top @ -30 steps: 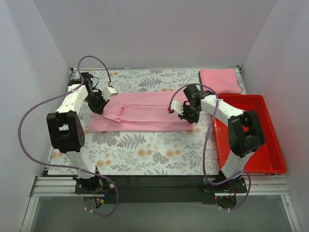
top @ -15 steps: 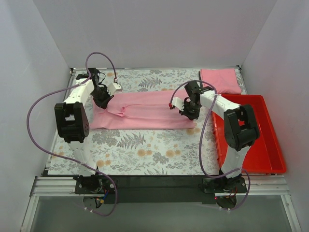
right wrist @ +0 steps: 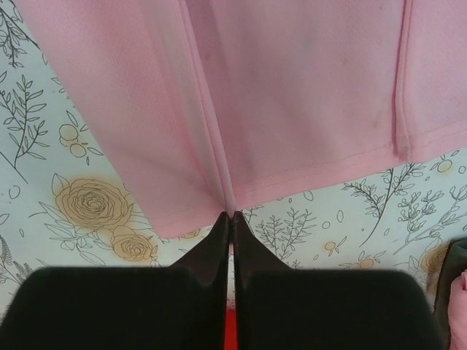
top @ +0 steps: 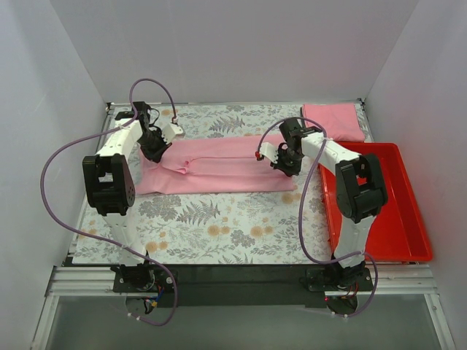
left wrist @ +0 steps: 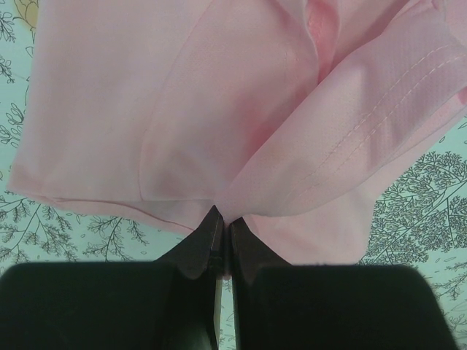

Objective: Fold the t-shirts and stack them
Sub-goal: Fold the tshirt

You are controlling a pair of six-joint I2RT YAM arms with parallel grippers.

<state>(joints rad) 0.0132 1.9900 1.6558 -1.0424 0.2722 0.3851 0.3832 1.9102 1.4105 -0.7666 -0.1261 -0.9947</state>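
A pink t-shirt (top: 219, 166) lies lengthwise across the floral table, partly folded into a long band. My left gripper (top: 156, 148) is shut on its left end; the left wrist view shows the jaws closed on a bunched fold of the pink t-shirt (left wrist: 241, 138). My right gripper (top: 283, 162) is shut on the right end; the right wrist view shows the jaws pinching a crease at the hem of the pink t-shirt (right wrist: 277, 95). A second pink t-shirt (top: 332, 121), folded, lies at the back right.
A red tray (top: 379, 208) stands at the right of the table, close to my right arm. The floral cloth (top: 219, 226) covers the table in front of the shirt. White walls enclose the back and both sides.
Both grippers have carried the shirt's near edge slightly away from me, and the shirt is still a band about as wide as before. The arms have swung toward the back.
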